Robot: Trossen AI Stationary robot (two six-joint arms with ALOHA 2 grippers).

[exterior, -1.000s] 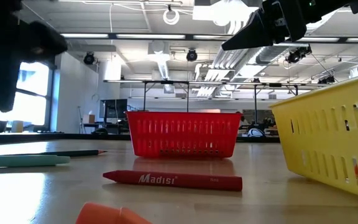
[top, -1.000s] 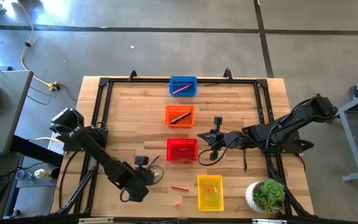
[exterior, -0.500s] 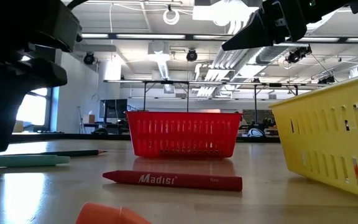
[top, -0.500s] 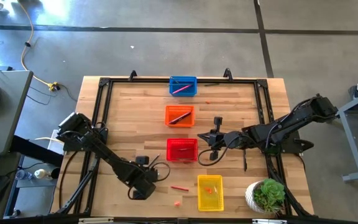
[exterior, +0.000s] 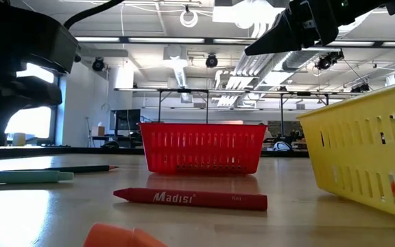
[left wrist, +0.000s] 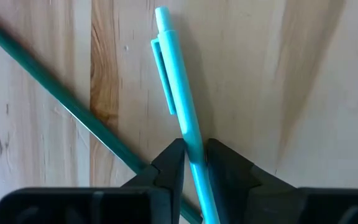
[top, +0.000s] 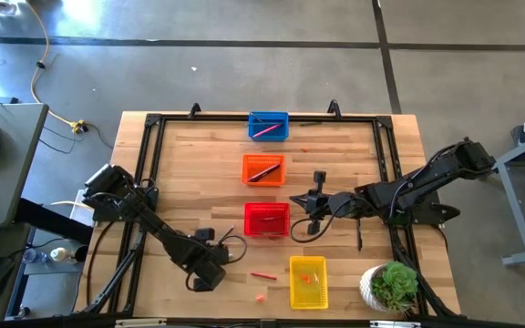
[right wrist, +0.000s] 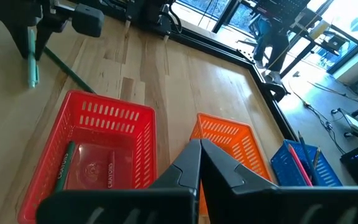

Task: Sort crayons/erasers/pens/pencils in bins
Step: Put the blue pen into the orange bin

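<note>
My left gripper [top: 211, 264] stands at the table's near left, shut on a teal pen [left wrist: 178, 87] that lies beside a thin green pencil [left wrist: 55, 93]. My right gripper [top: 310, 224] hangs shut and empty over the middle of the table, right of the red bin [top: 267, 220]. The blue bin [top: 268, 126], orange bin [top: 263, 169] and yellow bin [top: 307, 281] stand in a line with the red one. A red crayon [exterior: 190, 198] and an orange eraser [exterior: 122, 237] lie on the wood near the front edge. My left gripper pinches the teal pen's barrel [left wrist: 191, 140] between its two fingers, just past the clip toward the pen's middle. The fingers come from above, pointing down, and lie across the pen. The pen lies flat on the table [exterior: 26, 176].
The red bin holds crayons [right wrist: 64, 165]. The blue bin holds pens and pencils [right wrist: 300, 162]. A black metal frame [top: 149, 146] runs round the tabletop. A potted plant [top: 392, 287] stands at the near right corner. Cables [top: 235, 248] lie near my left gripper.
My left gripper has come down to the table at the teal pen and moved slightly toward the near edge. The pen and the pencil have stayed lying where they were.
</note>
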